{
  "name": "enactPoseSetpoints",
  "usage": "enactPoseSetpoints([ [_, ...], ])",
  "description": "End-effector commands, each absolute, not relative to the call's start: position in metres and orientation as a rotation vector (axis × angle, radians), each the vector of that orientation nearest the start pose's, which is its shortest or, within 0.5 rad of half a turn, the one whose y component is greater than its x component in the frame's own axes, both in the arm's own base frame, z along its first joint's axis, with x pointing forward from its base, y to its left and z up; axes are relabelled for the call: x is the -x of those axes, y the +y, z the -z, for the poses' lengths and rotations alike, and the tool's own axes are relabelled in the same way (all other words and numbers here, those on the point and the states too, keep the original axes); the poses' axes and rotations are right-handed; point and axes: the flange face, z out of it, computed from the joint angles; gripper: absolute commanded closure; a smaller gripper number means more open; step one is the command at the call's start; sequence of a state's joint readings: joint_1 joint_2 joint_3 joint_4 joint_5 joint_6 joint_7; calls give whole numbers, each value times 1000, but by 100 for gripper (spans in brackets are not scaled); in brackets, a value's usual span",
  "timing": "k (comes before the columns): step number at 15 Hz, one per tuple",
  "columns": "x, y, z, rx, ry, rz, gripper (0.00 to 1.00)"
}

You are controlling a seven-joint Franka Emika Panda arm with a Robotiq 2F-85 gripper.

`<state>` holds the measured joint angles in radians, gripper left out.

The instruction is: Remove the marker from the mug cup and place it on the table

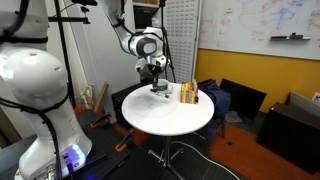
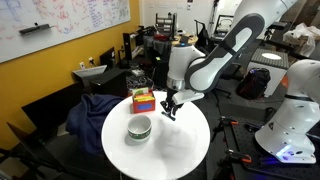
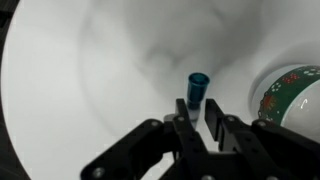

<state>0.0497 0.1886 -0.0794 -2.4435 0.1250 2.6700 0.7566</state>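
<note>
My gripper (image 3: 198,108) is opening above the marker (image 3: 197,88), a short dark blue stick that lies below my fingertips on the white table (image 3: 90,70). The mug cup (image 3: 295,90), greenish with pale parts, sits just to the right of my fingers and apart from them. In both exterior views my gripper (image 2: 170,107) (image 1: 155,76) hangs low over the round table (image 2: 175,150) (image 1: 170,118), beside the cup (image 2: 139,127) (image 1: 159,91).
A red-yellow-orange striped upright bundle (image 2: 143,100) (image 1: 188,93) stands on the table near its edge, behind the cup. Dark chairs (image 2: 100,105), a white robot body (image 1: 40,90) and lab clutter surround the table.
</note>
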Motion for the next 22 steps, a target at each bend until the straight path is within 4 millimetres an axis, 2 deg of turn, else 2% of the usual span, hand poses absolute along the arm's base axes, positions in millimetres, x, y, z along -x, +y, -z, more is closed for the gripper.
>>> enactPoseSetpoints([
  [1, -496, -24, -233, 2747, 1394, 42, 42],
  [6, -498, -25, -235, 2745, 1401, 46, 4],
  [7, -498, -25, -235, 2743, 1406, 48, 0],
  [14, -494, -20, -242, 2760, 1346, 80, 0],
  [19, -486, -11, -251, 2854, 1076, 147, 0],
  [22, -481, -11, -253, 2894, 948, 174, 0],
])
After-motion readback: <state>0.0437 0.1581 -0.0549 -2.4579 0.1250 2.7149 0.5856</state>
